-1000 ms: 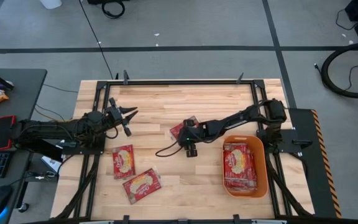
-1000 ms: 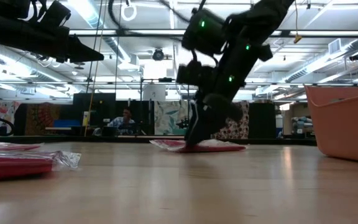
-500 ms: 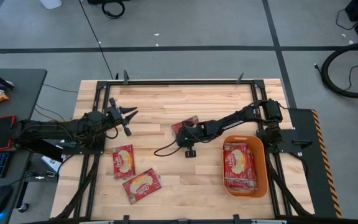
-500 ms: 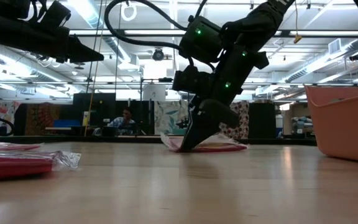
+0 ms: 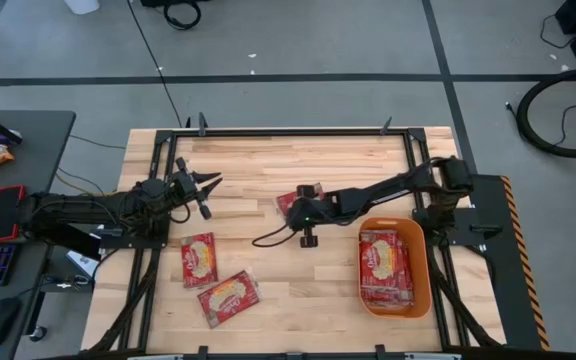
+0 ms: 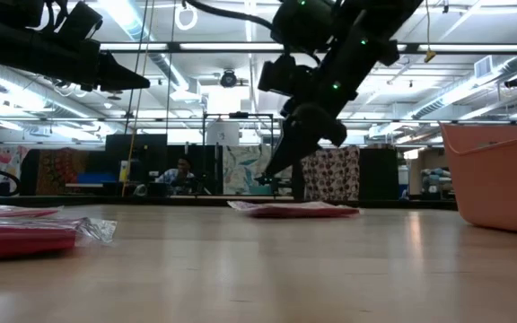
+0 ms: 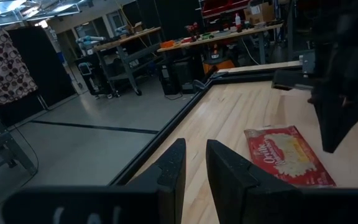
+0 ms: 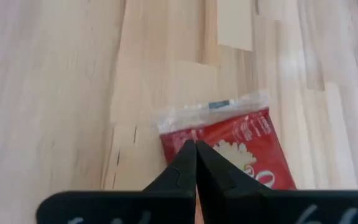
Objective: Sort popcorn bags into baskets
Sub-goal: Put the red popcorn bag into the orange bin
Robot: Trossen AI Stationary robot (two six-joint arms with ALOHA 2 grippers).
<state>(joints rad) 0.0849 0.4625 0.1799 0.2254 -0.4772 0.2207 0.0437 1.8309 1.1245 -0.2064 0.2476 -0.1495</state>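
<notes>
A: Where is the packet the right arm is after?

B: The popcorn bag (image 5: 290,203) lies flat on the wooden table (image 5: 268,165), directly beneath and slightly ahead of the right gripper (image 5: 308,211). In the low view the bag (image 6: 294,210) rests on the wood with clear air between it and the fingertips above, so nothing is held.

A: And the fingers?

B: Pressed together, tip to tip. The right wrist view shows them meeting in a single point over the bag's red printed part, just below its clear sealed edge (image 8: 213,112), empty.

A: So what should the arm do well here?

B: It looks like the approach to a pick. The fingers would need to spread before descending, and the bag is thin and flat, so pinching a raised edge or the crinkled seal seems safer than pressing onto the middle. Coming in at a slant, one finger sliding under the seal, would probably help.

A: The other things?

B: The orange basket (image 5: 418,238) sits behind the gripper, toward the right arm's base, already holding several bags (image 5: 384,263). Two more bags (image 5: 199,258) and (image 5: 229,297) lie close together on its far side, nearer the left arm. The left gripper (image 5: 206,182) waits above that side of the table, its fingers slightly parted and empty in the left wrist view.
</notes>
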